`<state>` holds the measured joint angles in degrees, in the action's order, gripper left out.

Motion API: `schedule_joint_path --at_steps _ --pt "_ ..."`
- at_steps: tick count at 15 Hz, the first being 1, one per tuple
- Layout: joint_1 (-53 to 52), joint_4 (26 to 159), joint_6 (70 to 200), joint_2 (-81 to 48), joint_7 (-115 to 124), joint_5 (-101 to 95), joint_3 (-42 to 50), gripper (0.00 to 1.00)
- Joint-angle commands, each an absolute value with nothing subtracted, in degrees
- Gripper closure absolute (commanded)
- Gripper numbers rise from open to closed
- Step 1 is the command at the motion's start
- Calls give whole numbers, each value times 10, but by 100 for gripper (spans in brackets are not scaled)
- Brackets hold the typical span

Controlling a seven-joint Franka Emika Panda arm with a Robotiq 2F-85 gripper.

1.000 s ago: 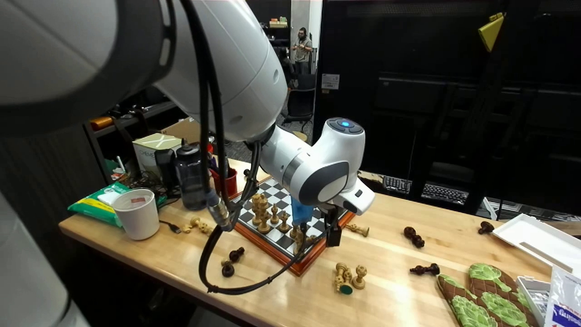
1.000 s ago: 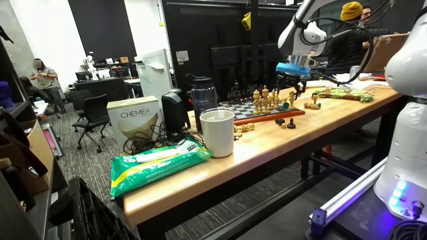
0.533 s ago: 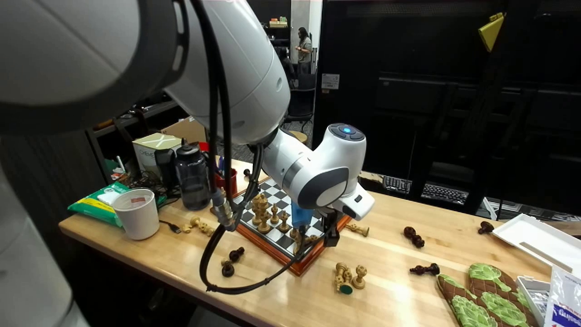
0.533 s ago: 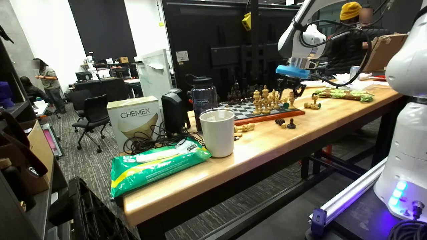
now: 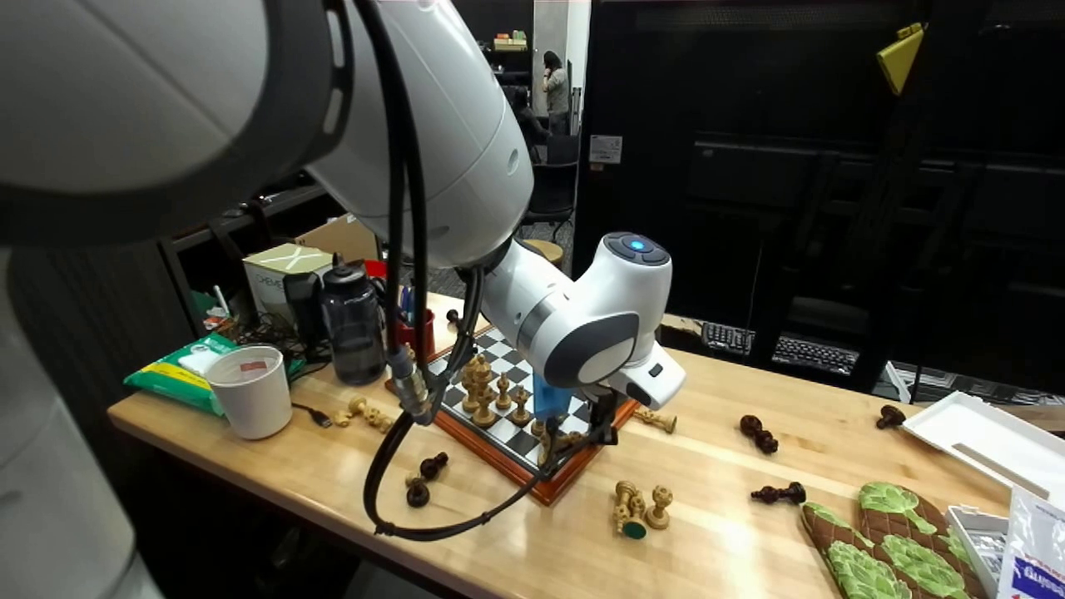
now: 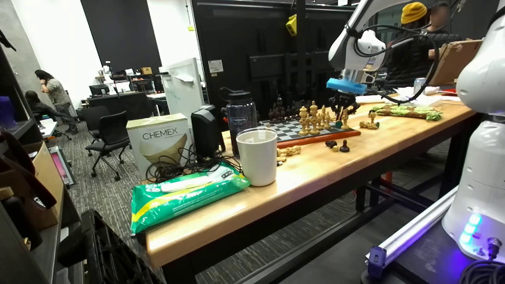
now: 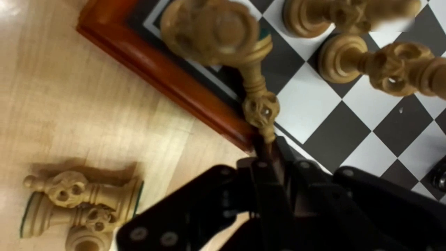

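Observation:
In the wrist view my gripper (image 7: 271, 143) is shut on the thin tip of a pale wooden chess piece (image 7: 261, 108) that lies tipped over at the board's corner. Its green-felted base leans by a standing pale piece (image 7: 223, 31). An exterior view shows the gripper (image 6: 340, 116) low over the near edge of the chessboard (image 6: 319, 139), among the light pieces. In another exterior view the black fingers (image 5: 611, 433) are partly covered by the cable and the blue mount (image 5: 551, 398). The board's red-brown frame (image 7: 167, 80) runs just beside the fingertips.
More pale pieces (image 5: 522, 409) stand on the board. Off it lie a pale cluster (image 7: 66, 188) and dark pieces (image 5: 780, 493). A patterned oven mitt (image 5: 903, 532) and a white tray (image 5: 990, 445) lie at one end; a white cup (image 5: 250, 395) and dark bottle (image 5: 351, 324) stand at the opposite end.
The jaws have gone from wide apart to shut on the fallen piece's tip. The hand has sunk a little over the board's corner. The chess pieces show no clear shift.

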<state>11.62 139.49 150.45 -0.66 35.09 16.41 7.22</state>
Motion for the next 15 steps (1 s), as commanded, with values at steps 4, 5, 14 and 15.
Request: schedule_joint_path --at_steps 4,5,14,15 --pt "106 1418 1539 29 348 145 80 98" --pt "105 1420 1546 33 349 141 79 98" --pt "96 1463 1716 59 343 41 63 98" --pt "98 1470 1738 60 346 25 61 98"
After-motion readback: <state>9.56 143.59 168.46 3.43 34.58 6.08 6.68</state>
